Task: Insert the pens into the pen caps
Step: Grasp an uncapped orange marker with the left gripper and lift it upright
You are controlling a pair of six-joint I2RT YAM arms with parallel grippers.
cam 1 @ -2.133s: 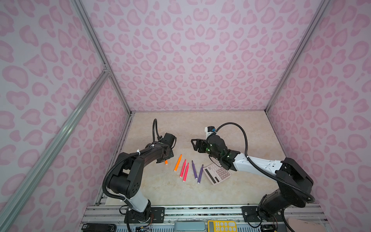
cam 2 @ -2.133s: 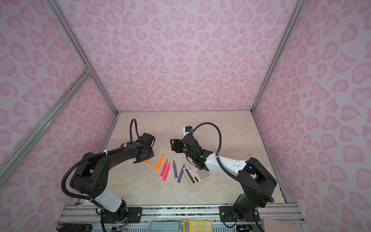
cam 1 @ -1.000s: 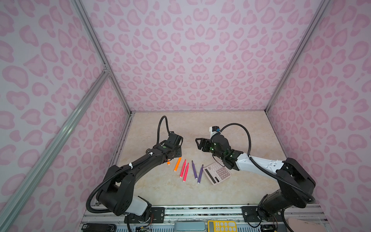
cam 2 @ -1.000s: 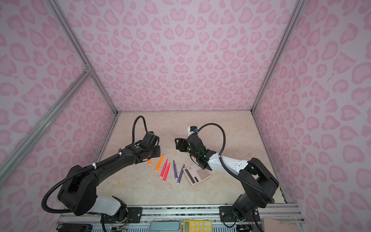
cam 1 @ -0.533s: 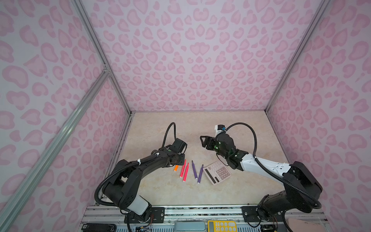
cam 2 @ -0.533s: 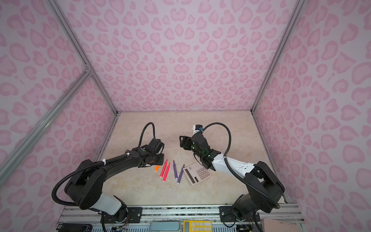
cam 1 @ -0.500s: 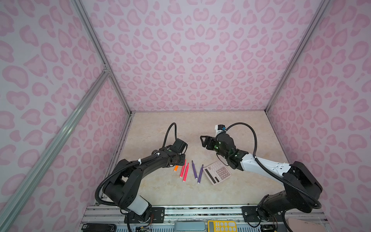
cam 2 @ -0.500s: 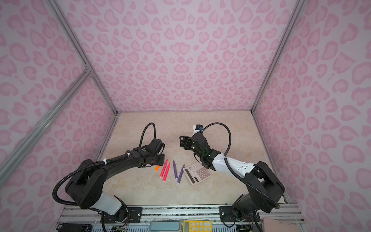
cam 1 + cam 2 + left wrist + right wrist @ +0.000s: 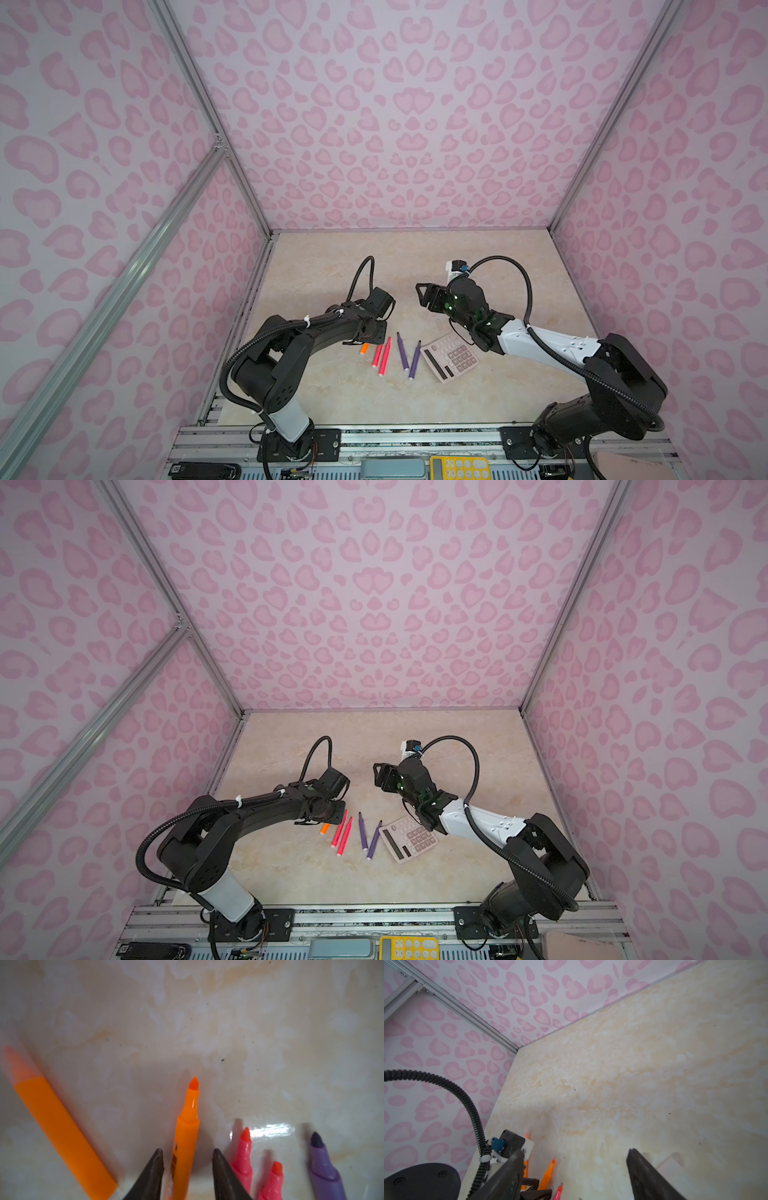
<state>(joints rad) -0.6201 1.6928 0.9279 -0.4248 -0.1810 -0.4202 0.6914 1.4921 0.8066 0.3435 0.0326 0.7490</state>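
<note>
Straddles orange pen on desk with left end effector, jaws apart, not yet pinching; holds right end effector wide open, empty.

Both top views look steeply down from high above the front edge of the bench. They stand far enough off to hold the whole bench, the walls and the row of pens, and they share nearly the same scene, slightly shifted sideways. The left wrist camera sits very close above the bench, looking along the left claw at the pen tips. The right wrist camera rides higher, facing past the right claw across the bench toward a wall corner, and shares an orange pen with the left wrist view.
</note>
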